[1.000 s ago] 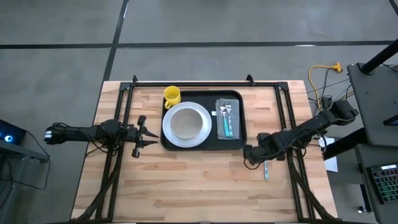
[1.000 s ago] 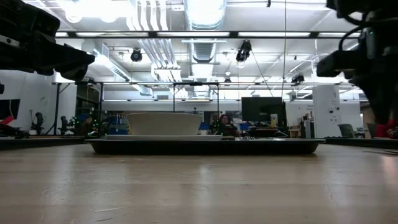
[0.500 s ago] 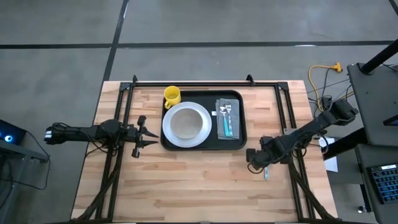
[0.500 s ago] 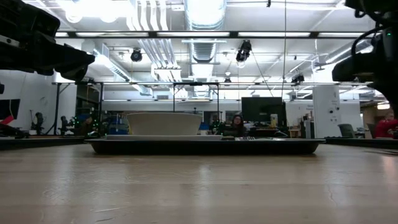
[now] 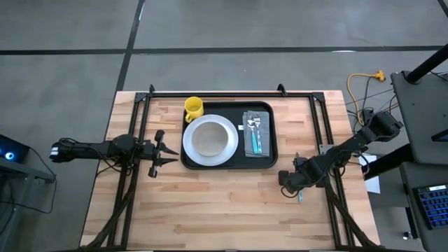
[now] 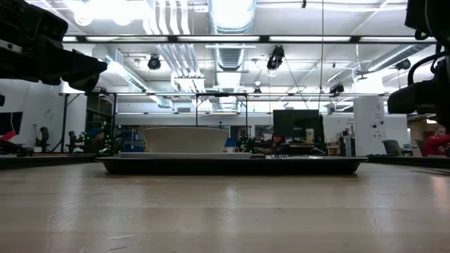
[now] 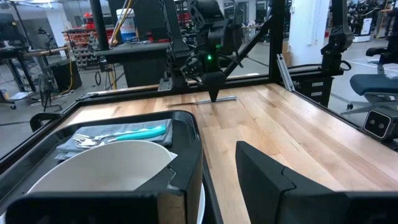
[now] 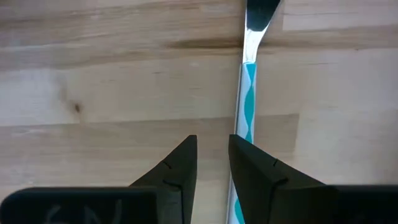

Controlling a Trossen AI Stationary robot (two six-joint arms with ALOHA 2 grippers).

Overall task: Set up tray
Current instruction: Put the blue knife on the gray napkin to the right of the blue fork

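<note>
High view, right gripper [image 5: 286,183] beside tray's [image 5: 227,163] near right corner, fingers slightly apart over teal-handled utensil [image 8: 246,99], left gripper [image 5: 165,150] parted at tray's left edge.

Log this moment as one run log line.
right gripper: open, above teal-handled utensil on table | left gripper: open, waiting beside tray | tray: plate, cutlery on napkin

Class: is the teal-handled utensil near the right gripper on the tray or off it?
Off: the utensil lies on bare wood, beside the tray.
</note>
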